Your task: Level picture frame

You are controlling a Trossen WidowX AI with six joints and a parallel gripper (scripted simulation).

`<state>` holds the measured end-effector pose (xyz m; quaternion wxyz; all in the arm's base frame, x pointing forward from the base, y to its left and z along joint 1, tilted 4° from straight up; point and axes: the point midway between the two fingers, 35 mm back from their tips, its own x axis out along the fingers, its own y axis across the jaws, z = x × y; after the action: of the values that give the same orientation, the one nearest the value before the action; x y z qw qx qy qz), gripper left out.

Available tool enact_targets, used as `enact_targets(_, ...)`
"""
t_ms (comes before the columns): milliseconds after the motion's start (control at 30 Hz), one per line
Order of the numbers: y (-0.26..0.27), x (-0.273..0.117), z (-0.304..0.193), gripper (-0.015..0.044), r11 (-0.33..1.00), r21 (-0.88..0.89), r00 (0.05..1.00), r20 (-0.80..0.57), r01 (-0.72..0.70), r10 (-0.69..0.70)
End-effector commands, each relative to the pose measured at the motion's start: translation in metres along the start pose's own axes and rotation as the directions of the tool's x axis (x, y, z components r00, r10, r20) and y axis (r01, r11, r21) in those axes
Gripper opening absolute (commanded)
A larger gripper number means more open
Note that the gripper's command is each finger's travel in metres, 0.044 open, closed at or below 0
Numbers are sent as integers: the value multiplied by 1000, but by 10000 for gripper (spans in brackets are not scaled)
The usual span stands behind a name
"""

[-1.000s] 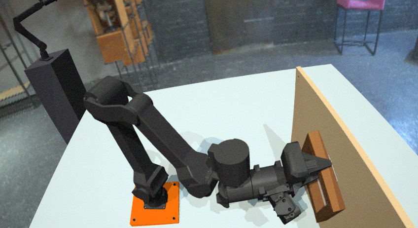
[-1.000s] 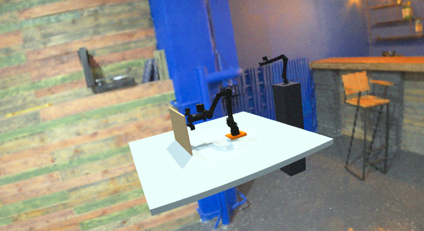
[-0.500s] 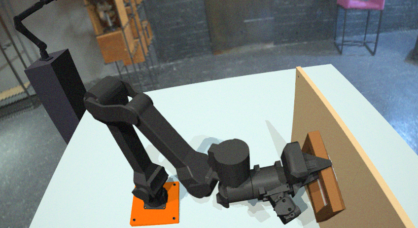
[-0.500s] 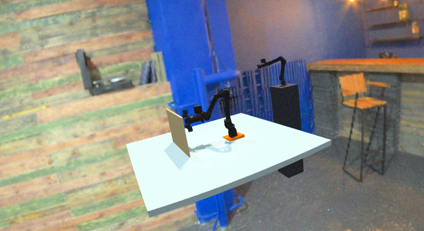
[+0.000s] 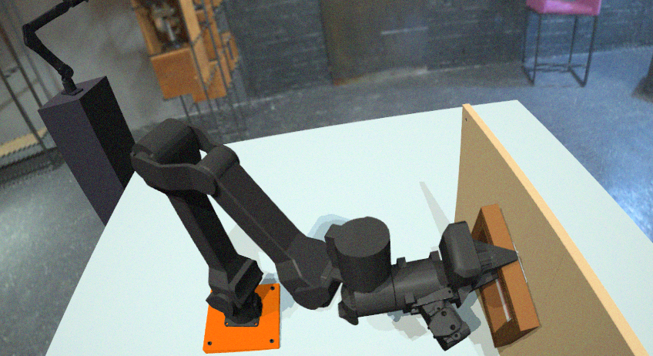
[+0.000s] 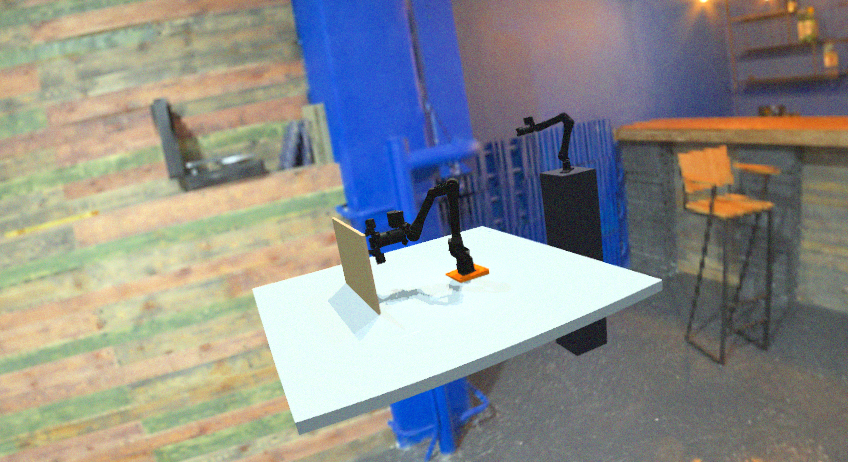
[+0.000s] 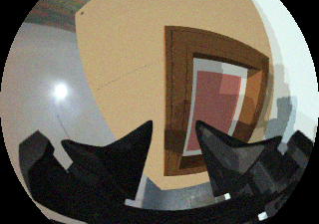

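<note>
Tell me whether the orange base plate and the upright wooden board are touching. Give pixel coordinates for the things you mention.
Apart: the exterior view shows white tabletop (image 5: 320,169) (image 6: 505,326) (image 7: 274,25) between the orange base plate (image 5: 268,320) (image 6: 482,271) and the wooden board (image 5: 476,164) (image 6: 355,264) (image 7: 125,60).

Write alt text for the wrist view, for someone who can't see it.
Two dark gripper fingers, parted, point toward a brown wooden picture frame around a red panel with a pale border, in front of an upright tan board.
</note>
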<state>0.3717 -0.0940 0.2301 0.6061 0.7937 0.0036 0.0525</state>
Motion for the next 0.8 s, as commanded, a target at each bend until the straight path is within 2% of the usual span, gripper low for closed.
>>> enact_targets(0,0,0,1,207,1000,-3,1000,3,-2,2)
enact_targets(733,0,0,1,60,1000,-3,1000,3,-2,2)
enact_targets(767,0,0,1,34,1000,-3,1000,3,-2,2)
